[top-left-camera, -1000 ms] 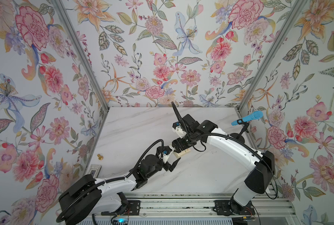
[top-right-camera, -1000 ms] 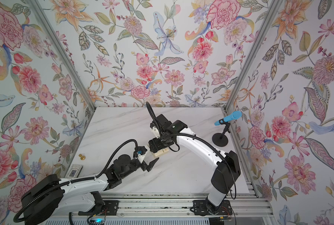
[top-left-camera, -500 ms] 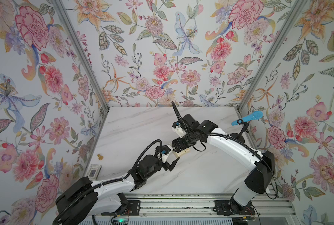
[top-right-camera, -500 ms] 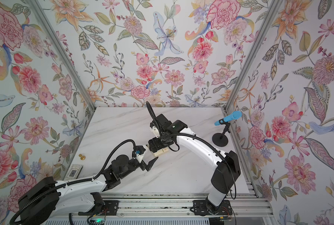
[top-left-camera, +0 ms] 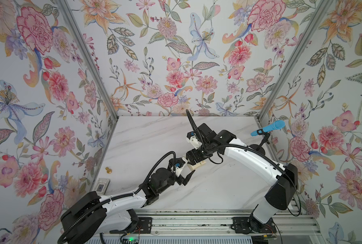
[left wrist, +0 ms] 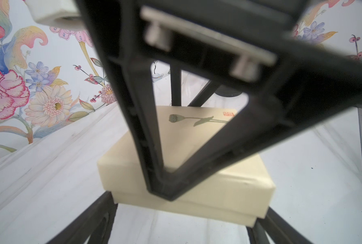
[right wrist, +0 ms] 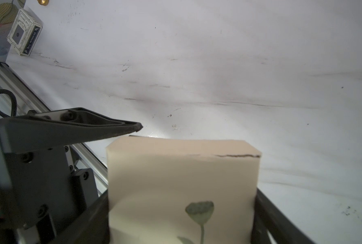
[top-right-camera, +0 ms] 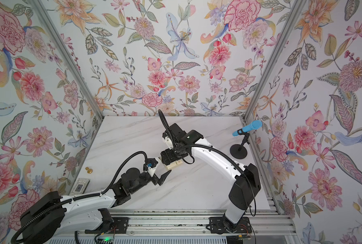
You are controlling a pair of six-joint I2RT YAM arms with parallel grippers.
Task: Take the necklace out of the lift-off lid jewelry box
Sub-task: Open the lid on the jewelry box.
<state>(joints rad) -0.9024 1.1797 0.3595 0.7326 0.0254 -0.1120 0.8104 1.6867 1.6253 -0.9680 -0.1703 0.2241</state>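
Above the marble surface (top-left-camera: 154, 137) hangs the closed lift-off lid jewelry box (left wrist: 228, 186). The right gripper (top-left-camera: 195, 161) jaws pinch its lid sides, and the left gripper (top-left-camera: 187, 173) jaws are spread beside the base. Step in hand: removing the lid. The next move calls for steadying the base and lifting straight. The necklace is unseen, presumably inside.

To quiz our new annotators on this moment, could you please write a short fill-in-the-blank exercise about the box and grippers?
1. The lid sits ___ the jewelry box.
2. The right gripper is ___ on the box's sides.
3. The left gripper stands ___, holding nothing.
4. The microphone has a head coloured ___.
Missing words: on; shut; open; blue.
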